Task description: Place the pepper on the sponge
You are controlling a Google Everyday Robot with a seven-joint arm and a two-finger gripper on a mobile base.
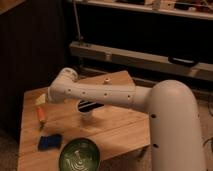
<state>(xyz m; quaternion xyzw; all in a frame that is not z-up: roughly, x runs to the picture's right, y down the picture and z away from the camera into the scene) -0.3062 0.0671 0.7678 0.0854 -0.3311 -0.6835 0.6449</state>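
Observation:
The slim orange-red pepper (41,116) lies on the left part of the wooden table (115,125). The blue sponge (50,142) rests on the table just in front of it, a short gap apart. My white arm reaches from the right across the table, and its wrist bends down at the left. The gripper (41,100) hangs high above the table, to the right of the pepper, mostly hidden behind the wrist. It does not touch the pepper.
A round dark-green bowl (80,155) stands at the table's front edge, right of the sponge. A small light object (106,79) sits near the table's far edge. A dark wall rises at the left, and shelving stands behind the table.

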